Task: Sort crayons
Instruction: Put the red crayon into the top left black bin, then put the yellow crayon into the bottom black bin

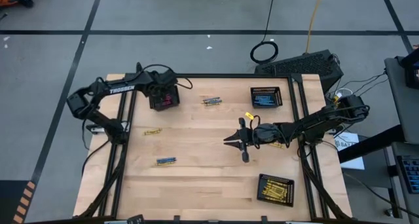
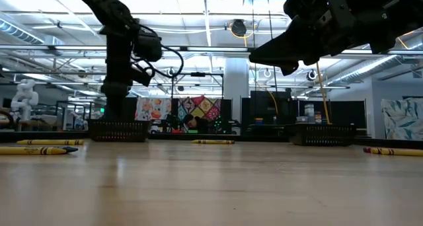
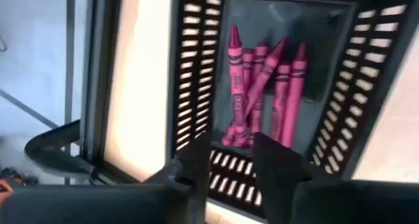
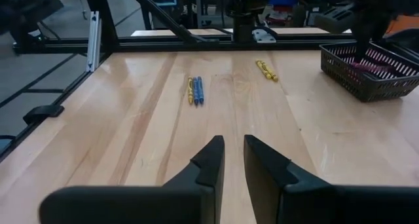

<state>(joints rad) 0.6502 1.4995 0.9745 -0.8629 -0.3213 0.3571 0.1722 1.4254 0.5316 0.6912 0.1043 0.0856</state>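
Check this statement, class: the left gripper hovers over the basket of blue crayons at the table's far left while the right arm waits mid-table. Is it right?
One detail is wrong. The left gripper hovers over a basket of pink crayons, not blue ones; the left wrist view shows them. The rest holds: the right gripper waits mid-table.

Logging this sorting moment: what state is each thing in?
Left gripper: open, empty, over the pink basket.
Pink basket: holds pink crayons.
Blue basket: holds blue crayons.
Yellow basket: holds yellow crayons.
Loose crayons: lying flat on the table.
Right gripper: empty, slightly parted, above the table.
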